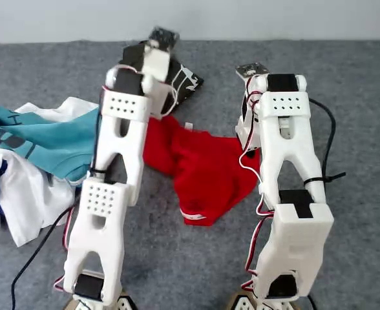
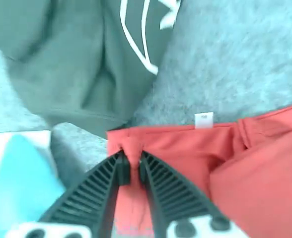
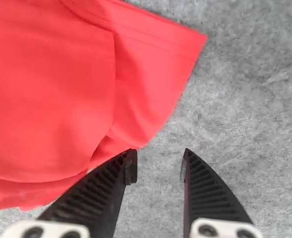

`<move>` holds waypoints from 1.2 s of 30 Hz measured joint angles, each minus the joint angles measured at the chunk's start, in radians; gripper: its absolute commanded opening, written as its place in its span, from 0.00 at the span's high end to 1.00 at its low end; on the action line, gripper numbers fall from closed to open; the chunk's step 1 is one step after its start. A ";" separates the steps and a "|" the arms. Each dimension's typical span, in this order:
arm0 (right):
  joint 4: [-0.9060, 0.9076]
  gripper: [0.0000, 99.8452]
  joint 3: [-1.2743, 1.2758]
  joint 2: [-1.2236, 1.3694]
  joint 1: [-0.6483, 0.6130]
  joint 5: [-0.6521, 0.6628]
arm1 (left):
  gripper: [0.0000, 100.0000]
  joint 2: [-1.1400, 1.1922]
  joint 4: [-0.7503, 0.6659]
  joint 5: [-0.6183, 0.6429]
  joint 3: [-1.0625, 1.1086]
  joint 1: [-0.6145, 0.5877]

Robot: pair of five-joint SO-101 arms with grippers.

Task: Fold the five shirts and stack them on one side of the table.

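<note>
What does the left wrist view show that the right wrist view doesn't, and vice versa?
Left wrist view: a dark shirt with white print, a teal shirt, and the left end effector shut on the edge of the red shirt. Right wrist view: the right end effector open above the table at that shirt's edge. Both: the red shirt lying on the grey table.

The white shirt (image 1: 9,194) is running off the high view's edge at nine o'clock. The left arm (image 1: 122,135) is covering part of the black shirt (image 1: 185,79) at twelve o'clock and the teal shirt's (image 1: 48,139) three-o'clock end.
</note>
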 measured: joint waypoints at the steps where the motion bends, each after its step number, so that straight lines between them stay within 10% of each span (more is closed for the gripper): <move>1: 0.000 0.85 0.000 0.000 0.000 0.000 | 0.99 -0.046 0.000 0.000 0.032 0.000; 19: -0.264 0.85 -0.015 0.060 -0.219 -0.058 | 0.99 -0.591 -0.005 -0.152 1.227 -0.009; 36: -0.269 0.98 -0.017 0.285 -0.255 -0.005 | 0.99 -0.592 -0.009 -0.164 1.270 -0.009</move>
